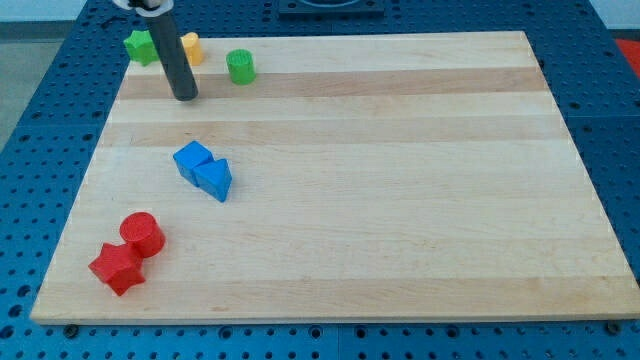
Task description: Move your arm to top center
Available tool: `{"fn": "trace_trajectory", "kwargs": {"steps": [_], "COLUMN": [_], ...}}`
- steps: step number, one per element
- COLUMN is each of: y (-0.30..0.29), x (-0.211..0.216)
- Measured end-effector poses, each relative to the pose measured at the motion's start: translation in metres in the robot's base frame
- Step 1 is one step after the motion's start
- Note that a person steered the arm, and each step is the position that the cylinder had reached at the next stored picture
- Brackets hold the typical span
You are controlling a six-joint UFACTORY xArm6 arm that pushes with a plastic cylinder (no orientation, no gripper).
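My tip [184, 97] sits top-left on the pale wooden board [400, 200] beside the green cylinder block [240, 67], gripperless and touching nothing, top center unreached.

1 dark rod enters from the view's top left and slants slightly down toward the view's right. My tip [185, 97] rests low on the surface in the view's upper left. Only the rod shows; the arm above is cropped out.
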State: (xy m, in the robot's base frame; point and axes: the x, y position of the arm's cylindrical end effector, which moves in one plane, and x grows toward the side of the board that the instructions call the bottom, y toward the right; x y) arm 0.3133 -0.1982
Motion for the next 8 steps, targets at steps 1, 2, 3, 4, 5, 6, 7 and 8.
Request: {"fn": "trace_trajectory", "kwargs": {"steps": [1,2,3,4,5,6,7,8], "y": [0.009,0.068,0.13,0.177,0.211,0.214,0.209,0.204], "x": [0.0,-0.003,-0.013,-0.052,-0.112,-0.12,-0.121,-0.121]}}
